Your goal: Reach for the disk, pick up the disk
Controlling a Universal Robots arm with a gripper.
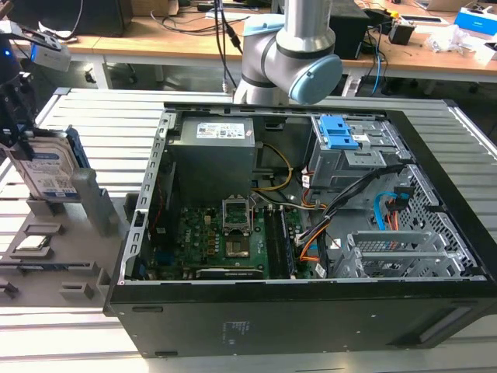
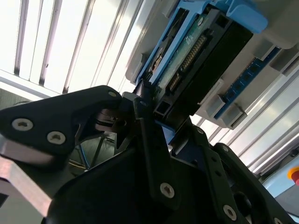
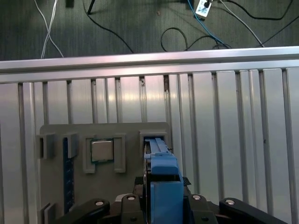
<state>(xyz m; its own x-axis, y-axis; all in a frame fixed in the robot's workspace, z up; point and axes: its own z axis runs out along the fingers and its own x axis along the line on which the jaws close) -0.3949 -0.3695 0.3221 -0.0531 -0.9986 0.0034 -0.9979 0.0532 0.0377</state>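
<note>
The disk (image 1: 48, 172) stands on edge in a slot of the grey holder (image 1: 92, 203) at the exterior view's left, its white-and-blue label facing the camera. My black gripper (image 1: 17, 134) comes down on its top edge from the exterior view's left. In the second wrist view the gripper (image 2: 148, 111) has a finger on each side of the disk (image 2: 201, 60), pressed against its edge. In the first wrist view the blue rail of the disk (image 3: 164, 172) runs between the fingers of the gripper (image 3: 164, 201).
An open black computer case (image 1: 311, 318) takes up the middle of the slatted metal table (image 1: 101, 116), with the arm's base (image 1: 291, 54) behind it. A small square silver chip (image 3: 102, 150) lies in the grey holder beside the disk's slot.
</note>
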